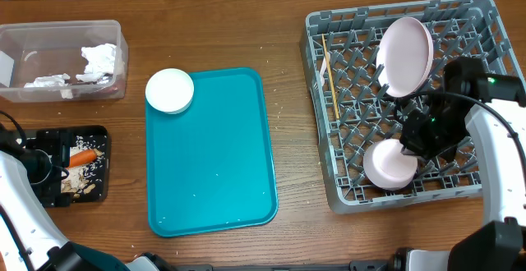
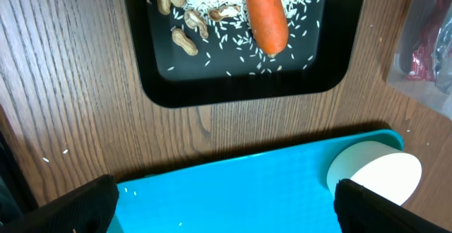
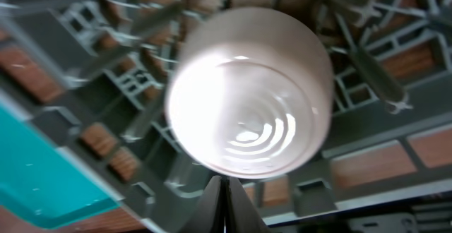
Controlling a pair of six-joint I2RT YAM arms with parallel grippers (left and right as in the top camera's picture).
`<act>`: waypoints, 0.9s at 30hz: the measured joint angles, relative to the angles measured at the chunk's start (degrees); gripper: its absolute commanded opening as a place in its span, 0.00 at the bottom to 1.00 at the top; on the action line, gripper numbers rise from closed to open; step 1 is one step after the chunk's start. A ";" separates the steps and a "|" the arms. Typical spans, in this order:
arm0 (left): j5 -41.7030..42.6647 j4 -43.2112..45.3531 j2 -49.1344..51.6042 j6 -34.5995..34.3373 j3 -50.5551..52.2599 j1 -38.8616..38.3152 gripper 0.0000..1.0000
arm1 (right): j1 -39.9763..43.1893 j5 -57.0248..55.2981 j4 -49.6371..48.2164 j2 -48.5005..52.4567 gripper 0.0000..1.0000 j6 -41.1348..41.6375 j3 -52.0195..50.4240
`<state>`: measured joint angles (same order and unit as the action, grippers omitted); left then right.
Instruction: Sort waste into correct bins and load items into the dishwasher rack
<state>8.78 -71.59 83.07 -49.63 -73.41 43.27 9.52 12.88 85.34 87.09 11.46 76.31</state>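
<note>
Right hand [image 3: 226, 190], fingers together, meets the rim of the bowl [image 3: 251, 99] in the rack [image 1: 345, 98]. Left hand [image 2: 224, 190] gapes wide over the tray [image 2: 268, 183].

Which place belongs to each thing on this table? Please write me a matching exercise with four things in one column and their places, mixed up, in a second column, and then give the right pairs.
Things
1. carrot
2. white cup
3. pink plate
4. crumpled paper

Places
A. in the clear bin
B. in the black tray
C. on a far corner of the teal tray
D. standing in the dishwasher rack

Right pairs: 1-B, 2-C, 3-D, 4-A
</note>
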 measured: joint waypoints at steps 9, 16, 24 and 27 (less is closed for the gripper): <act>-0.02 0.02 0.00 0.00 0.00 0.00 1.00 | -6.34 19.61 -8.63 -8.50 1.00 -5.97 1.95; -0.02 -0.02 0.00 0.00 0.00 0.00 1.00 | -18.56 28.81 -26.58 -7.76 1.00 -4.35 1.99; -0.04 0.02 0.00 0.00 0.00 0.00 1.00 | -35.45 22.16 -43.32 0.90 0.97 4.87 1.99; -0.02 0.02 0.00 0.00 0.00 0.00 1.00 | -41.16 18.36 -50.84 6.45 0.93 7.52 1.99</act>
<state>8.75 -71.57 83.07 -49.63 -73.41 43.27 -31.64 31.24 34.50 93.54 18.98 78.30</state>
